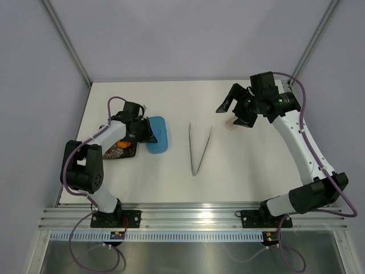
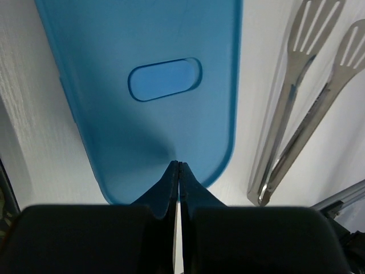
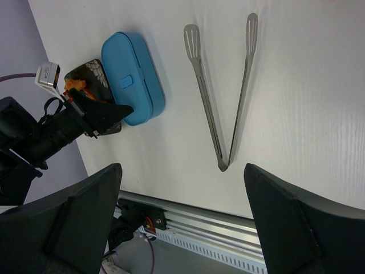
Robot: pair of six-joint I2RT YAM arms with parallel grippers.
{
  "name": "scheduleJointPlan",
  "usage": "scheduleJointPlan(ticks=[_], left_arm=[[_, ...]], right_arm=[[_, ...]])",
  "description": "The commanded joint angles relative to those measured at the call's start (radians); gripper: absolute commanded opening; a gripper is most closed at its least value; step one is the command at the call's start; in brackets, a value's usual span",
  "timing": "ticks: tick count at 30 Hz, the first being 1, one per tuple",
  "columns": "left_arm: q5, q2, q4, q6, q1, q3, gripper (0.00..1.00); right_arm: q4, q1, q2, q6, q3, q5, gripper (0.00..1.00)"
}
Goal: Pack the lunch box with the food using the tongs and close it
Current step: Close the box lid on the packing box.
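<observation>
Glossy blue plastic lunch box (image 1: 156, 134), rounded oval, closed, near worktop's left edge. Left gripper (image 2: 179, 165) pinched shut at its rim. Slim steel V tongs (image 1: 199, 149) mid-worktop. Right gripper (image 1: 235, 111) wide, toward far-right corner.

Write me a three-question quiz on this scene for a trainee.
1. True or false: the tongs lie on the table, held by neither tool.
2. The left tool is shut at the lunch box's edge. The right tool is: A) open B) shut C) holding the tongs
3. Is the lid on or off the lunch box?
Key: 1 true; 2 A; 3 on.
</observation>
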Motion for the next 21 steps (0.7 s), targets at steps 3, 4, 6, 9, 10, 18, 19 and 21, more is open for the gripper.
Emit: scheduleJointPlan(ticks=[3,4,6,9,10,18,19,21], left_arm=[[-0.108,0.029,-0.029,0.057,-0.006,0.058,0.00],[-0.118,0.030,-0.043,0.065,-0.006,0.065,0.00],[-0.151,0.035,-0.061,0.075,-0.011,0.070,0.00],[-0.176,0.052,-0.068,0.085,-0.019,0.088,0.00],[-0.173,0.056,-0.065,0.085,-0.020,0.090,0.00],[-0.159,0.104,-0.043,0.086,-0.026,0.091,0.00],[-0.159,0.108,-0.045,0.088,-0.028,0.090,0.00],[-0.158,0.115,-0.052,0.094,-0.028,0.093,0.00]], right_arm=[[0.006,0.002,-0.013,-0.013,0.019,-0.016,0.96],[0.006,0.001,-0.011,-0.013,0.020,-0.016,0.96],[0.006,0.001,-0.008,-0.015,0.023,-0.014,0.96],[0.006,0.001,0.003,-0.018,0.031,-0.017,0.96],[0.006,0.001,0.007,-0.019,0.032,-0.019,0.96],[0.003,0.001,0.017,-0.026,0.040,-0.017,0.96],[0.003,0.001,0.017,-0.027,0.039,-0.016,0.96],[0.000,0.002,0.015,-0.029,0.039,-0.013,0.96]])
